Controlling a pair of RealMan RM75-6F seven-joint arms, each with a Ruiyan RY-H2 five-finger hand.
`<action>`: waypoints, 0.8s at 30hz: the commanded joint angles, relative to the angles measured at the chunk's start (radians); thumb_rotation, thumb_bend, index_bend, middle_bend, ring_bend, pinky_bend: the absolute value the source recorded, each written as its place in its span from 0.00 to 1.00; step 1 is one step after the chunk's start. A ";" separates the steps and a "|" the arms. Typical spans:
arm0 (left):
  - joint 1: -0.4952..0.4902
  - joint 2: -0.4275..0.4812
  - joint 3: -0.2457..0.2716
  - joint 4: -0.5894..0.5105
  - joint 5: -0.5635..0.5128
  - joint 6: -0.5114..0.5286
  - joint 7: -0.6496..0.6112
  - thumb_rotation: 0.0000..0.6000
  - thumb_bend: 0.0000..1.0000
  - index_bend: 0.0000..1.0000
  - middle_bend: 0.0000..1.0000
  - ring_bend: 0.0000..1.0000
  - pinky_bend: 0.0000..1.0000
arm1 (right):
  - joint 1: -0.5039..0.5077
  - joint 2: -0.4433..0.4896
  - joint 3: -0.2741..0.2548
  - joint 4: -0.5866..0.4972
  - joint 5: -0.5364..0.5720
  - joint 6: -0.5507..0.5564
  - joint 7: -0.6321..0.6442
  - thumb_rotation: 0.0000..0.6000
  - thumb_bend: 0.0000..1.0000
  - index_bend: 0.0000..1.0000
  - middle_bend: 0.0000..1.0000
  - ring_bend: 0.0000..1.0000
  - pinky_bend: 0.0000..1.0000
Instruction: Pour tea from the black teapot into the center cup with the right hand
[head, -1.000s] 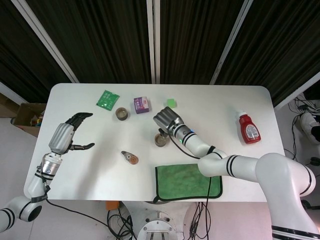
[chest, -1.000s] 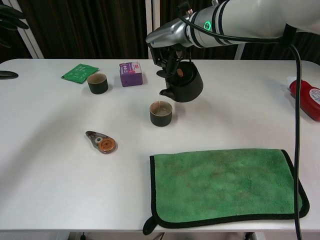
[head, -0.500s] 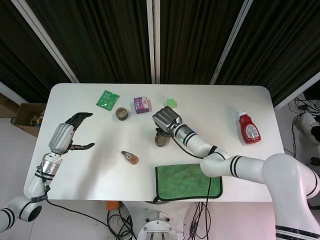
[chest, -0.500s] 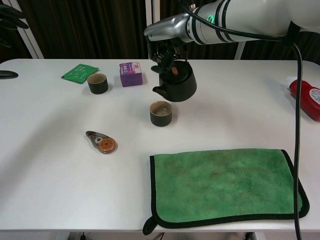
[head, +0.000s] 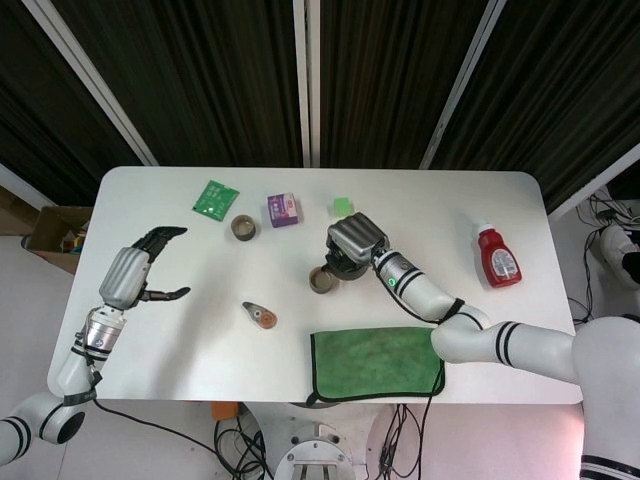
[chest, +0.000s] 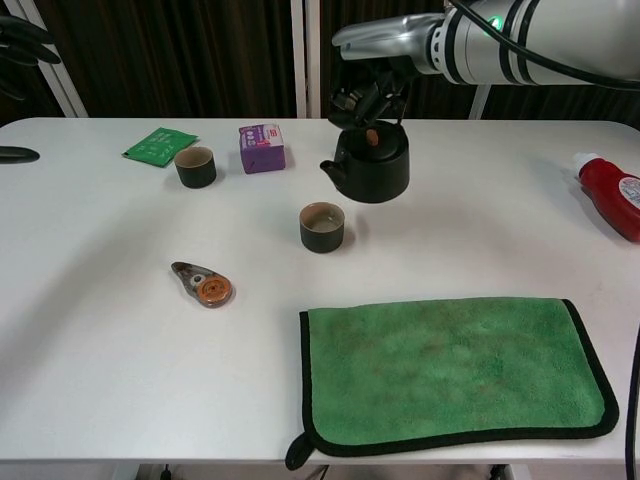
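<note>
The black teapot (chest: 372, 168) stands upright just behind and to the right of the center cup (chest: 322, 226), its spout pointing left. My right hand (chest: 368, 92) grips its handle from above. Whether the pot's base touches the table I cannot tell. The cup holds pale tea. In the head view the right hand (head: 357, 240) covers most of the teapot (head: 343, 266), with the cup (head: 322, 280) just left of it. My left hand (head: 135, 272) hovers over the table's left side, fingers apart and holding nothing.
A second dark cup (chest: 195, 166), a purple box (chest: 262, 147) and a green packet (chest: 160, 145) sit at the back left. A small brown gadget (chest: 202, 284) lies front left. A green cloth (chest: 450, 370) covers the front right, and a red sauce bottle (chest: 610, 195) lies far right.
The teapot was tilted with its spout over the cup. It has since been righted and moved only a little, still close to the cup. The left hand has not moved.
</note>
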 joint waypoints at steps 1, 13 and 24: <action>0.001 -0.001 0.000 0.000 -0.001 -0.001 0.003 1.00 0.06 0.17 0.18 0.16 0.30 | -0.061 0.039 -0.007 -0.034 -0.062 0.030 0.055 0.98 0.83 1.00 0.95 0.78 0.50; 0.000 -0.003 0.004 -0.006 -0.004 -0.011 0.022 1.00 0.06 0.17 0.18 0.16 0.30 | -0.223 0.093 -0.047 -0.015 -0.181 0.069 0.233 0.98 0.83 1.00 0.95 0.78 0.50; -0.003 -0.008 0.006 0.001 -0.008 -0.025 0.022 1.00 0.06 0.17 0.18 0.16 0.30 | -0.290 0.083 -0.065 0.063 -0.251 0.063 0.297 0.98 0.83 1.00 0.95 0.78 0.50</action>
